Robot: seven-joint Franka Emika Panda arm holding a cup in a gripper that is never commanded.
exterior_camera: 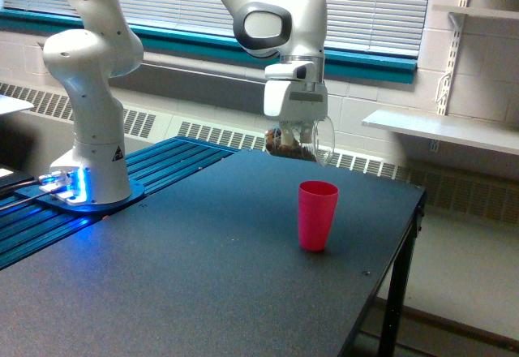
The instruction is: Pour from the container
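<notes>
The white arm reached in from the upper part of the exterior view, and its gripper (297, 132) was clenched on the container (302, 140), a clear round cup with a wide rim. The container hung in the air above the dark table (203, 276), tipped well over on its side so that the rim faced the exterior view's right and slightly downward. Inside it lay a brownish heap of small pieces (what they were could not be made out at this sharpness), gathered along the lower wall toward the closed end. The fingers themselves were mostly lost behind the clear wall and the gripper body, so the exact contact points were hard to see, though the grasp looked firm.

Below the container, and a little toward the exterior view's right of it, stood the pink cup (317, 215), upright on the table with its mouth open. The two were apart, with clear air between the rim of the container and the mouth of the pink cup.

The arm's base (87, 174) sat at the exterior view's left, on a blue ribbed platform (174, 158) beside the table, with a blue light glowing at its foot.
</notes>
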